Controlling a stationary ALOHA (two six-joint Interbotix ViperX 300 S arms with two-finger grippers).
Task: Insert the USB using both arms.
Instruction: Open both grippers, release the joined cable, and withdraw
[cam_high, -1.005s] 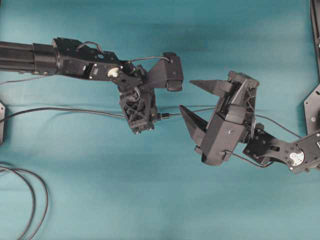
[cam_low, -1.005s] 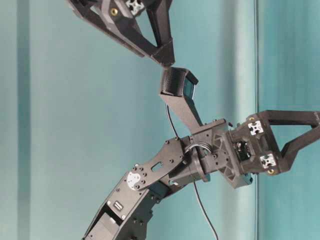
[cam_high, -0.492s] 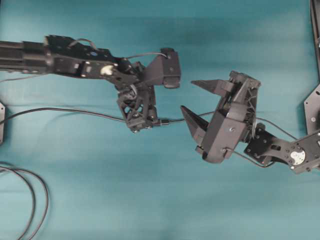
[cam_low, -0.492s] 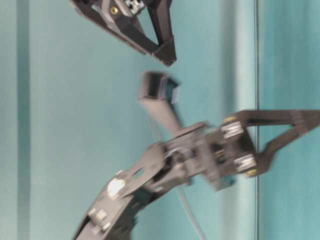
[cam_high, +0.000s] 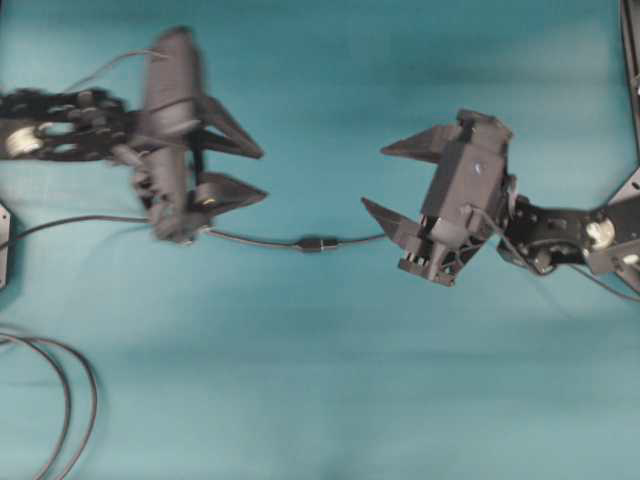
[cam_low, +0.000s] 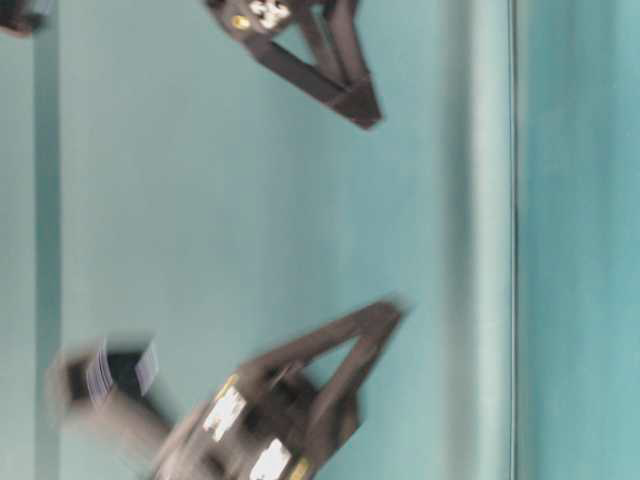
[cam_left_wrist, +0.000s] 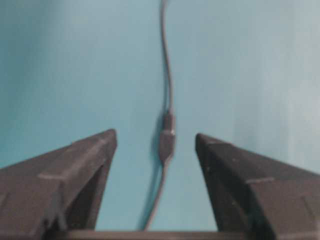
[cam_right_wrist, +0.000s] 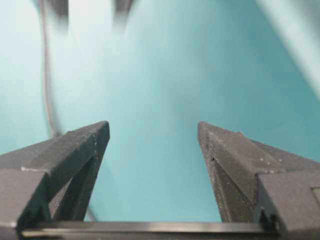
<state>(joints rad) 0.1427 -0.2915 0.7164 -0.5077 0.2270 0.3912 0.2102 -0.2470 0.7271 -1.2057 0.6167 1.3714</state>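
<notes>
The USB (cam_high: 308, 243) lies on the teal cloth between both arms, in line with the black socket (cam_high: 322, 243); the two look joined and no silver tip shows. My left gripper (cam_high: 263, 173) is open and blurred, to the left of the joint and a little farther back, holding nothing. In the left wrist view the USB (cam_left_wrist: 166, 143) lies ahead of the open left gripper (cam_left_wrist: 155, 135), untouched, with the socket (cam_left_wrist: 169, 121) beyond it. My right gripper (cam_high: 374, 178) is open and empty to the right of the joint. Only cloth shows between the fingers of the right gripper (cam_right_wrist: 152, 125).
Thin cable (cam_high: 90, 220) runs left from the joint toward the table edge, and another runs right under the right gripper. A thicker looped black cable (cam_high: 72, 400) lies at the front left. Black hardware (cam_high: 628, 60) lines the right edge.
The left gripper has opened, let go of the USB and swung back to the left. The joined USB and socket now lie on the cloth. The right gripper has turned and shifted slightly, still open.
</notes>
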